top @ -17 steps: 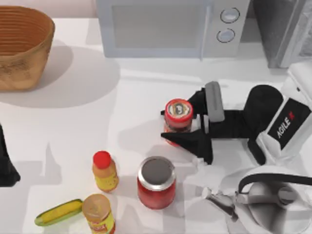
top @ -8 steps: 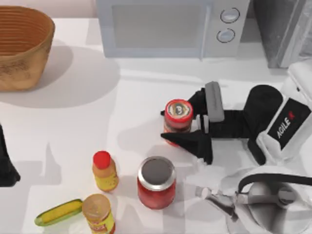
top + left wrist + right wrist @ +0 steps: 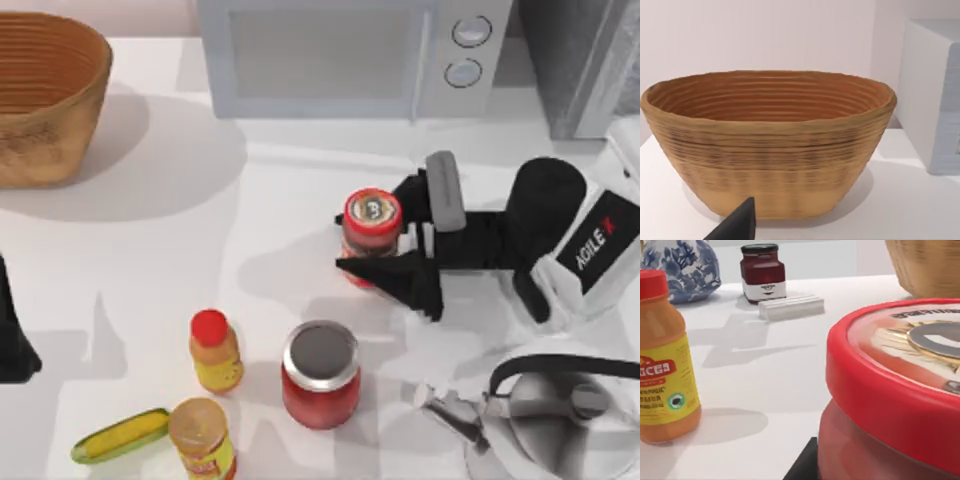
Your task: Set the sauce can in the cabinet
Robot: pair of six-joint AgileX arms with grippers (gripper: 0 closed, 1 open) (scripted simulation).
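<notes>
The sauce can (image 3: pixel 372 226), slim and red with a printed top, sits between the black fingers of my right gripper (image 3: pixel 366 240), right of the table's middle. The gripper is shut on it from the right side. In the right wrist view the sauce can (image 3: pixel 900 390) looms very close, its red rim and printed top showing. The cabinet (image 3: pixel 585 60), grey and boxy, stands at the back right corner beside the microwave. My left arm (image 3: pixel 12 340) rests parked at the table's left edge.
A white microwave (image 3: pixel 350 55) stands at the back, a woven basket (image 3: pixel 45 95) at the back left. In front stand a wide red jar (image 3: pixel 320 375), a yellow bottle (image 3: pixel 215 350), an orange-topped can (image 3: pixel 203 437) and a yellow corn cob. A metal kettle (image 3: pixel 550 410) sits front right.
My right gripper, shut on the sauce can, has moved a little toward the back right with it. The left arm has not moved.
</notes>
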